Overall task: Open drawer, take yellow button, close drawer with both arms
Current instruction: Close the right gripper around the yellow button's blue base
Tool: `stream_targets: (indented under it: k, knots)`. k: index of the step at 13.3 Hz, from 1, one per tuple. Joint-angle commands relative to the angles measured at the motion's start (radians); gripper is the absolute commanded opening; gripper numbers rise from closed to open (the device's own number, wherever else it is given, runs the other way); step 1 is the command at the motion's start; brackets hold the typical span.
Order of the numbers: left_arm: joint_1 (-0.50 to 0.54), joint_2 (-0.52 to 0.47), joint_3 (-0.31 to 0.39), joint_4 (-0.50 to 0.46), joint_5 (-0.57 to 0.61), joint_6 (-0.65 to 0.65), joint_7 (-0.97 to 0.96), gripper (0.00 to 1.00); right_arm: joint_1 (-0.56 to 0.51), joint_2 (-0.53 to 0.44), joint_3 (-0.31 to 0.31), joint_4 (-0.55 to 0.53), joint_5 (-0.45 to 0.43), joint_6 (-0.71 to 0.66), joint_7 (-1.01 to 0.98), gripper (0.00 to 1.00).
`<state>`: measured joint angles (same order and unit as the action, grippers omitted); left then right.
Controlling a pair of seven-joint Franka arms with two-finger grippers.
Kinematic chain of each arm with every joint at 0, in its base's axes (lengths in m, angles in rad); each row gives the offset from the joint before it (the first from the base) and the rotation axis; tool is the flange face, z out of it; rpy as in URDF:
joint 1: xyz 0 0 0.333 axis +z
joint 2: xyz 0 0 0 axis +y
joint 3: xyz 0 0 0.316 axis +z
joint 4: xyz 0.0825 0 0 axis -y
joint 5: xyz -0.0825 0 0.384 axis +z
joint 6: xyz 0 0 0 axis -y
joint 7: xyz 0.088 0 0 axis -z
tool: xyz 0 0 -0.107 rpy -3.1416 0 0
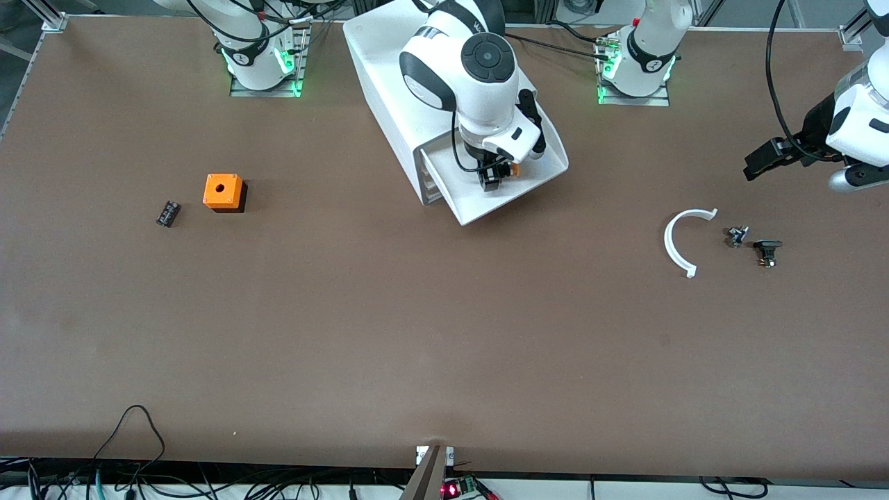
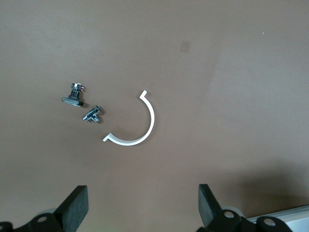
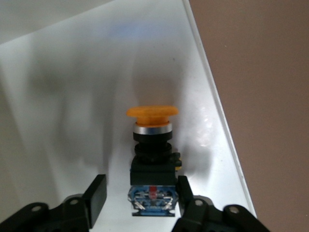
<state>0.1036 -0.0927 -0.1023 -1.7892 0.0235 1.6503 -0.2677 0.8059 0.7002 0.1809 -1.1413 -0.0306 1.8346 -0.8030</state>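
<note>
The white cabinet has its top drawer pulled out toward the front camera. The button lies on the drawer floor, with an orange cap and a black-and-blue body; from the front only an orange bit of the button shows. My right gripper is down in the drawer, its jaws either side of the button's body. One finger touches it, the other stands a gap away. My left gripper hangs open over the left arm's end of the table, holding nothing.
An orange cube with a hole and a small black part lie toward the right arm's end. A white curved strip and two small dark parts lie under the left gripper.
</note>
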Motion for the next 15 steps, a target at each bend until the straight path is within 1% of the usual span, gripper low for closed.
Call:
stream_targets:
  k: [1, 4, 7, 9, 10, 12, 15]
  knots:
    - [-0.001, 0.002, 0.001, 0.005, 0.013, -0.009, -0.005, 1.00, 0.013, 0.019, -0.005, 0.034, -0.018, -0.002, 0.016, 0.60]
    - [-0.001, 0.002, 0.001, 0.005, 0.013, -0.007, -0.004, 1.00, 0.018, 0.022, -0.001, 0.034, -0.054, -0.001, 0.016, 0.44]
    - [-0.001, 0.002, 0.001, 0.005, 0.013, -0.007, -0.004, 1.00, 0.025, 0.022, -0.001, 0.034, -0.054, 0.005, 0.016, 0.28]
    - [-0.001, 0.002, 0.001, 0.005, 0.013, -0.007, -0.004, 1.00, 0.035, 0.022, -0.001, 0.034, -0.055, 0.017, 0.021, 0.20]
    - [-0.002, 0.002, 0.001, 0.005, 0.013, -0.007, -0.004, 1.00, 0.036, 0.021, -0.001, 0.037, -0.057, 0.020, 0.027, 0.18]
    - [-0.001, 0.002, 0.001, 0.005, 0.013, -0.007, -0.004, 1.00, 0.047, 0.015, -0.003, 0.044, -0.057, 0.041, 0.057, 0.17]
    - [-0.002, 0.002, 0.001, 0.007, 0.013, -0.006, -0.004, 1.00, 0.038, -0.028, -0.009, 0.054, -0.058, 0.043, 0.213, 0.17]
